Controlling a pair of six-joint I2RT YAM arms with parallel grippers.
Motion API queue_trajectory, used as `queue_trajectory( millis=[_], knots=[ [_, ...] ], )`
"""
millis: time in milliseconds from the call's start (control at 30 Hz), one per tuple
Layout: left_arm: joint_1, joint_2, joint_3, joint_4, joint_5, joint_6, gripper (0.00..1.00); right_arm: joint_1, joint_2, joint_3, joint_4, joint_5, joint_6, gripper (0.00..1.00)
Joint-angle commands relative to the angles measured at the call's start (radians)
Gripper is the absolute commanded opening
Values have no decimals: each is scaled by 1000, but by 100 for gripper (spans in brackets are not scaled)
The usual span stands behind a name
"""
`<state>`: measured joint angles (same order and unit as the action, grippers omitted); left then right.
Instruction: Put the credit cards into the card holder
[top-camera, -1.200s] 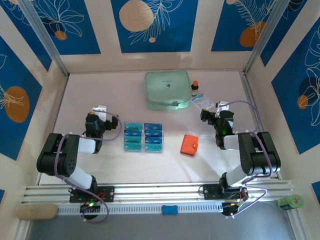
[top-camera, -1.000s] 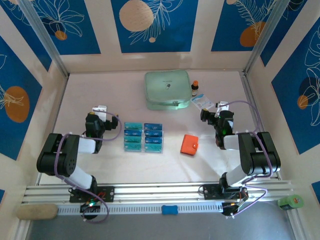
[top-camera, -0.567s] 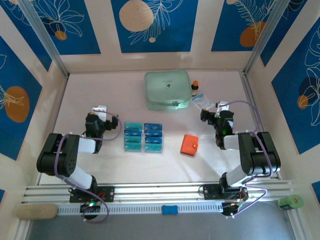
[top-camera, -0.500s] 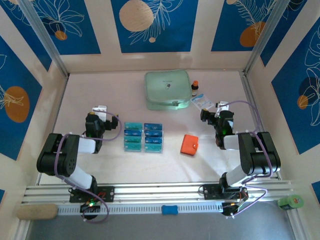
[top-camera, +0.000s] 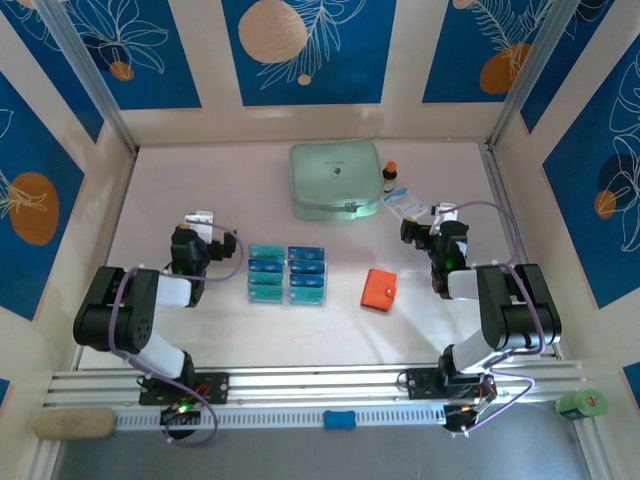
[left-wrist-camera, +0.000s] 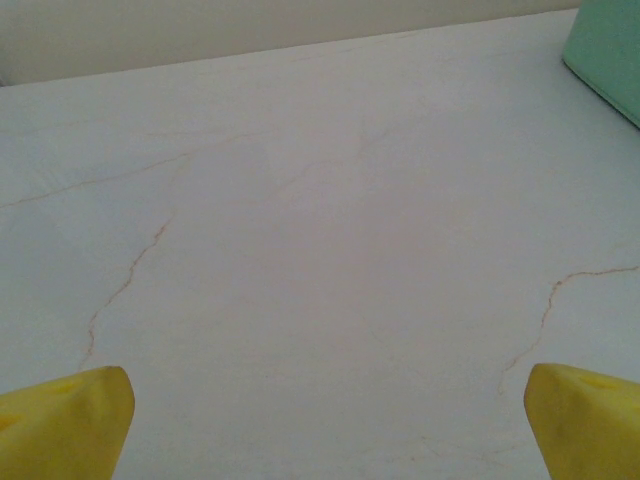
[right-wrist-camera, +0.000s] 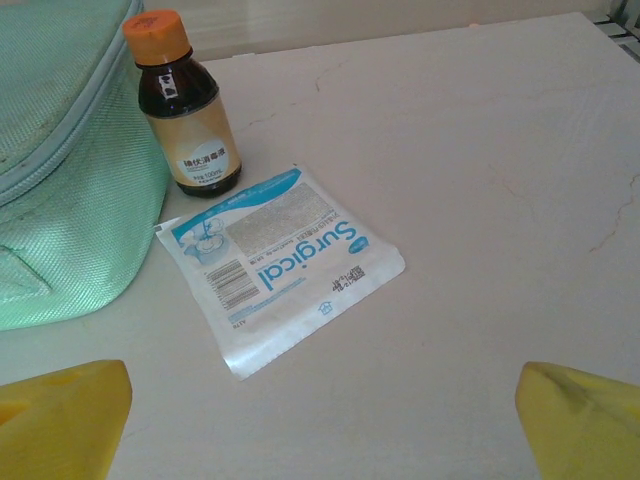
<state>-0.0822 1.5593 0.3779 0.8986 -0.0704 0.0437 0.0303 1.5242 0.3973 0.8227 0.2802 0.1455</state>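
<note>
Several teal-blue credit cards (top-camera: 288, 274) lie in two columns in a clear tray at the table's middle. The orange card holder (top-camera: 379, 289) lies closed to their right. My left gripper (top-camera: 197, 221) rests at the left of the table, just left of the cards; its yellow fingertips (left-wrist-camera: 65, 420) stand wide apart over bare table, so it is open. My right gripper (top-camera: 437, 214) sits at the right, beyond the card holder, and is open, with yellow fingertips (right-wrist-camera: 585, 420) at the frame corners and nothing between them.
A mint-green zip case (top-camera: 337, 179) stands at the back centre, its edge (right-wrist-camera: 60, 190) close to my right gripper. A brown bottle with an orange cap (right-wrist-camera: 186, 110) and a white-and-blue surgical packet (right-wrist-camera: 280, 260) lie just ahead of the right gripper.
</note>
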Motion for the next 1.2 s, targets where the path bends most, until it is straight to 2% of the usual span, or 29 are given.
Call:
queue_trajectory(
  millis=[0, 200, 233, 300, 367, 467, 500, 567, 667, 733, 800, 900, 1033, 1167],
  knots=[
    [13, -13, 2, 15, 5, 2, 100, -4, -12, -7, 31, 0, 4, 99],
    [13, -148, 89, -250, -62, -22, 100, 3, -70, -16, 5, 6, -6, 99],
    [13, -172, 102, -288, -77, -28, 100, 13, -100, 12, -76, 40, -8, 99],
    [13, -217, 119, -328, -118, -37, 100, 12, -173, 94, -265, 32, -7, 99],
    [13, -263, 166, -418, -142, -54, 100, -3, -213, 196, -445, 46, 61, 99],
    [13, -322, 276, -645, -163, -117, 100, -43, -207, 430, -855, 110, 379, 99],
    [13, -339, 314, -725, -171, -153, 100, -69, -187, 507, -986, 36, 409, 99],
    [13, -371, 380, -887, -180, -243, 100, -96, -147, 594, -1125, -80, 448, 99],
    [12, -428, 423, -1047, -126, -370, 100, -92, -124, 618, -1195, -263, 427, 96],
    [12, -473, 423, -1121, -73, -449, 100, -64, -143, 586, -1199, -358, 409, 89],
    [12, -513, 419, -1191, -29, -515, 100, -16, -178, 549, -1210, -398, 397, 86],
    [10, -555, 403, -1302, 26, -596, 100, 125, -251, 495, -1231, -373, 362, 84],
    [-6, -558, 356, -1416, 53, -642, 100, 382, -330, 453, -1277, -229, 325, 84],
    [-36, -544, 291, -1446, 15, -668, 100, 645, -341, 412, -1294, -95, 335, 84]
  ],
)
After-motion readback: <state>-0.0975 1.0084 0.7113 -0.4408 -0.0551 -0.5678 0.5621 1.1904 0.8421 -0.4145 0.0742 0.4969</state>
